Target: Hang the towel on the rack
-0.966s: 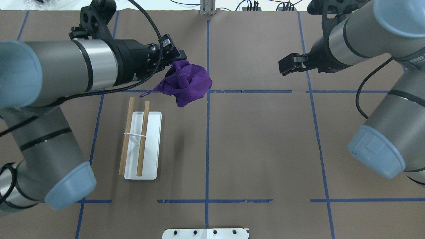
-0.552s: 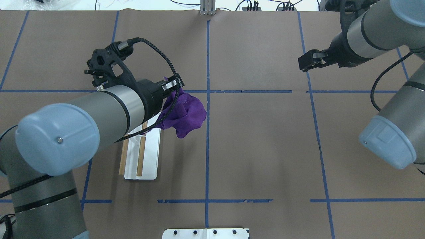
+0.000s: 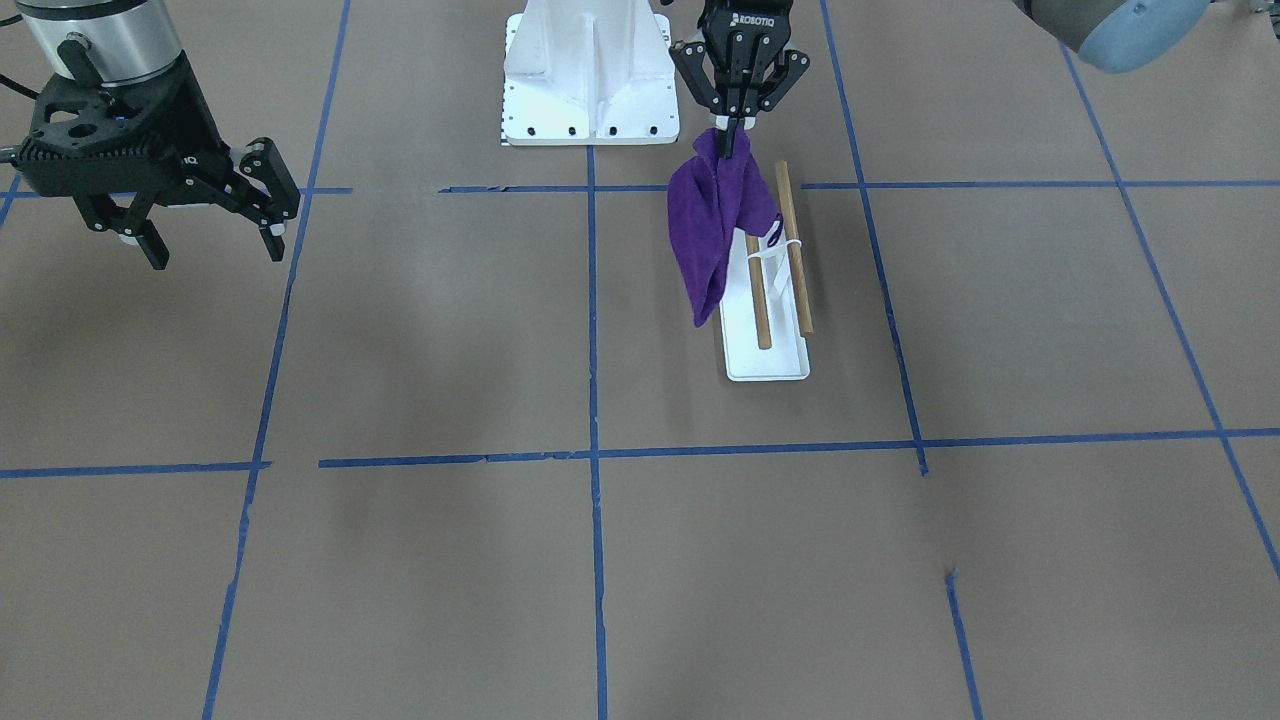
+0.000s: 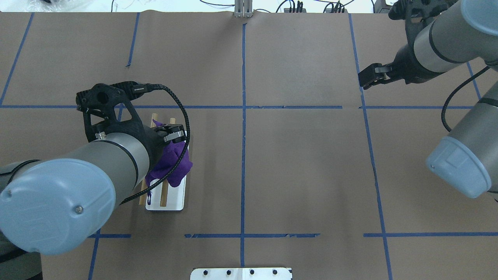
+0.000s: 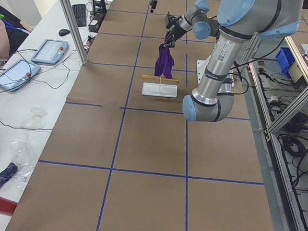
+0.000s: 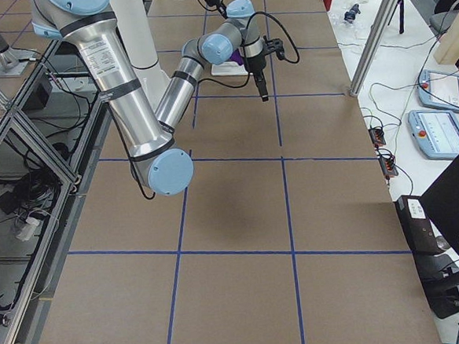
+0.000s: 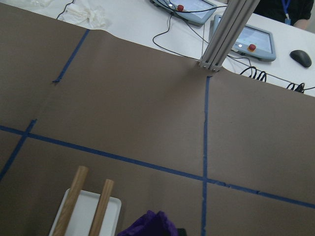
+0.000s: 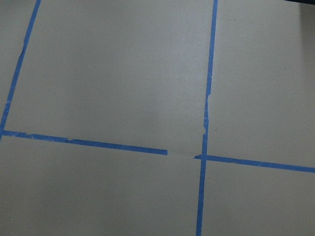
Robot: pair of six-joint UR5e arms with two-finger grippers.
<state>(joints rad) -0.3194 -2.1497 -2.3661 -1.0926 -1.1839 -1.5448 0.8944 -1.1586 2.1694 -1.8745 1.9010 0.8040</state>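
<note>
My left gripper [image 3: 733, 135] is shut on the top of a purple towel [image 3: 712, 230]. The towel hangs down bunched over the rack [image 3: 766, 362], in front of the rod nearer the table's middle. The rack has two light-brown rods [image 3: 796, 250] on a white support over a flat white base. In the overhead view the left gripper [image 4: 170, 136] and towel [image 4: 171, 165] cover the rack's middle [image 4: 175, 200]. The left wrist view shows the towel's top [image 7: 150, 226] and the rods' ends [image 7: 71, 201]. My right gripper [image 3: 205, 235] is open and empty, far off to the side.
A large white pedestal with bolt holes [image 3: 590, 70] stands at the robot's edge of the table; it also shows in the overhead view [image 4: 241, 273]. Blue tape lines cross the brown table cover. Tablets and cables lie beyond the far edge [image 7: 246, 37].
My left arm has swung the towel from beyond the rack's far end back toward the robot, to above the rack. My right gripper has drawn back a little to the right.
</note>
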